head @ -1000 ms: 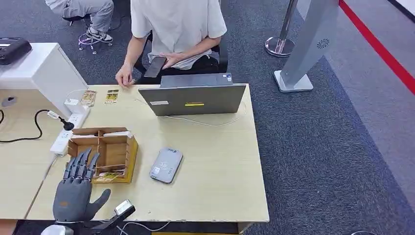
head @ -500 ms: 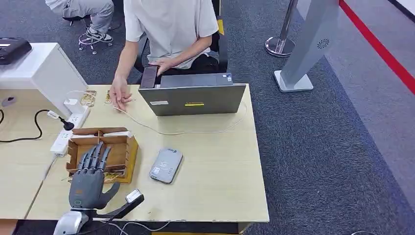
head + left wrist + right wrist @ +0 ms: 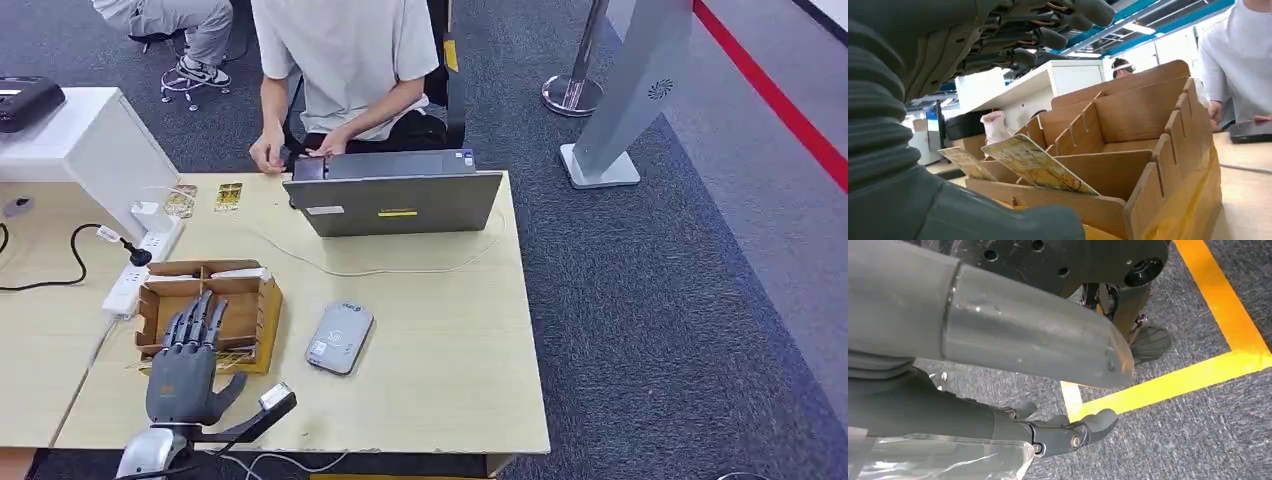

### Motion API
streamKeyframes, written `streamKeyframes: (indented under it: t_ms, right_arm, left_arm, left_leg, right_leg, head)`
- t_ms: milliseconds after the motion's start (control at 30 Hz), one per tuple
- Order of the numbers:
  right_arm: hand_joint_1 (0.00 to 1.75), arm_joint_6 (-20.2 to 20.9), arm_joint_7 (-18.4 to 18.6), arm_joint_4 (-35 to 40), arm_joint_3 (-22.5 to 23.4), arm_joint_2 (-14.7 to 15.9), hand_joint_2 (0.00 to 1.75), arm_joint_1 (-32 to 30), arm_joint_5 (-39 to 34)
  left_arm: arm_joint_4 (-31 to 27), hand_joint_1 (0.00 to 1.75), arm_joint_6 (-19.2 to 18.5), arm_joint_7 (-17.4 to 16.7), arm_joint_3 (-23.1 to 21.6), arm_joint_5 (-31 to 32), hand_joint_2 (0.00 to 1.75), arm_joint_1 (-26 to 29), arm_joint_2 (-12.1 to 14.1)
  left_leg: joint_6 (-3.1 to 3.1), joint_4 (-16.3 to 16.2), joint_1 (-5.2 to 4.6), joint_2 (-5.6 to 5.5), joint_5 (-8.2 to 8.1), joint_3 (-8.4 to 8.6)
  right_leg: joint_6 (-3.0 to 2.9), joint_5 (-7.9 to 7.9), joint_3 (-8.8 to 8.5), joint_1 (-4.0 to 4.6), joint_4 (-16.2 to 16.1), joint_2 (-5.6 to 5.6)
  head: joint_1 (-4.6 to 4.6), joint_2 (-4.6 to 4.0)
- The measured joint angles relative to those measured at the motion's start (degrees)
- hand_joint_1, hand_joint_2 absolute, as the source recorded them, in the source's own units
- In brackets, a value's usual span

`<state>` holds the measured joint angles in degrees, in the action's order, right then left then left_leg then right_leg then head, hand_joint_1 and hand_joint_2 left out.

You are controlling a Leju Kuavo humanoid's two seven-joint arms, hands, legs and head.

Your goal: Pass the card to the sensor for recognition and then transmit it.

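Forward creeps the left hand (image 3: 185, 368) since a second ago, fingers spread wide and holding nothing, above the wooden box (image 3: 243, 300) near the table's (image 3: 440, 340) left front edge. Card (image 3: 1035, 165) leans inside that box; grey sensor (image 3: 339, 338) lies beside it. Right hand (image 3: 1068, 435) hangs loosely open over carpet.

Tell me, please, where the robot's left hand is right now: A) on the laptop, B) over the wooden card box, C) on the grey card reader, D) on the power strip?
B: the left hand hovers open over the near end of the wooden card box, holding nothing.
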<state>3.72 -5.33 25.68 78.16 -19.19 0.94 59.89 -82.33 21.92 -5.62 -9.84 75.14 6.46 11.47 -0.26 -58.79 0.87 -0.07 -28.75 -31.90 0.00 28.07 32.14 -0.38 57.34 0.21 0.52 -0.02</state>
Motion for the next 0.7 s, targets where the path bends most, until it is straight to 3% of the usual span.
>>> streamKeyframes:
  t_ms: [700]
  right_arm:
    - [0.0,0.6,0.3,1.6,0.7,-0.7,0.0,0.0,2.1]
  left_arm:
    - [0.3,0.0,0.4,-1.3,2.5,0.5,1.75,0.2,-0.4]
  left_leg:
    - [0.0,0.0,0.01,0.0,0.0,-0.01]
  right_leg:
    - [0.0,0.0,0.0,0.0,0.0,0.0]
  head:
    - [-0.02,0.0]
